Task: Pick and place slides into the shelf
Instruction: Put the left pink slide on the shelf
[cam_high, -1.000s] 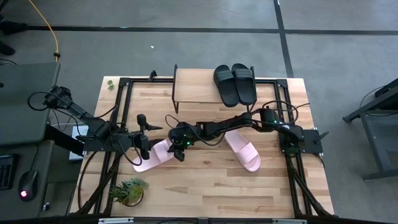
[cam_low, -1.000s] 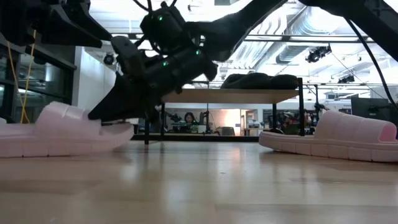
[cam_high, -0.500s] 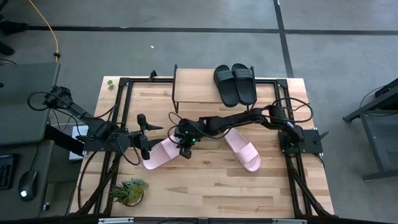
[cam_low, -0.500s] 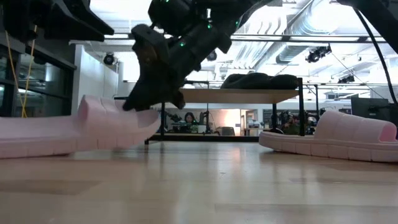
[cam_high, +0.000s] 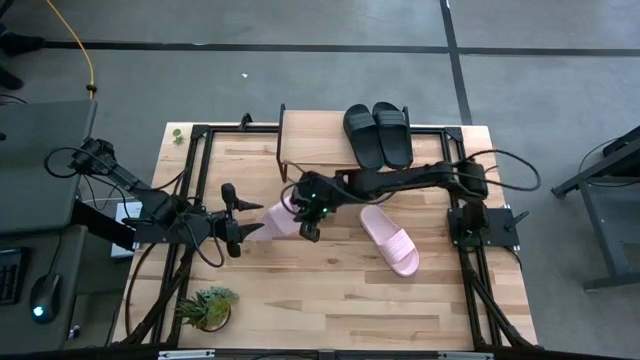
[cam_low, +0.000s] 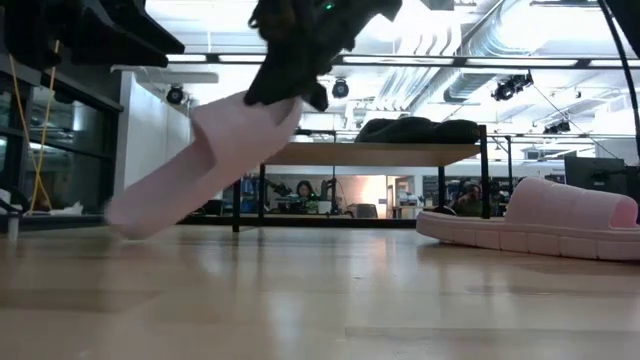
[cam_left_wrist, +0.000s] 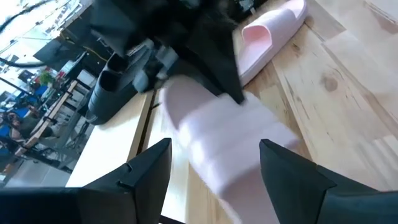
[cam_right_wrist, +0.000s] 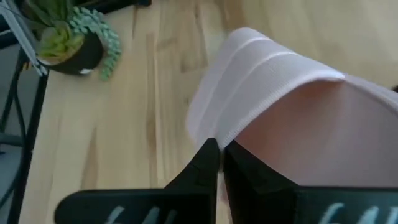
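Pink slide (cam_high: 280, 219) is off the surface (cam_high: 330, 300), hanging tilted from my right end effector (cam_high: 308, 222), which is clamped tight on its strap edge. In the low view the same slide (cam_low: 205, 165) slants with one end up at the fingers and the other end low, close to the wood; I can't tell if that low end touches. Right wrist view shows the dark fingertips (cam_right_wrist: 211, 163) pinched together on the strap's rim. Second pink slide (cam_high: 389, 239) lies flat on the surface, to the right of the lifted one and well apart from it. Two black slides (cam_high: 378, 134) sit side by side on the right half of the shelf (cam_high: 310, 138); the left half of the shelf top is bare wood. Shelf stands at the far edge of the surface, just beyond the right arm. My left end effector (cam_high: 240, 222) hovers just beside the lifted slide with fingers spread wide, holding nothing; its wrist view looks past both fingers at the pink slide (cam_left_wrist: 233, 146). Small potted plant (cam_high: 206, 307) sits at the near left corner.
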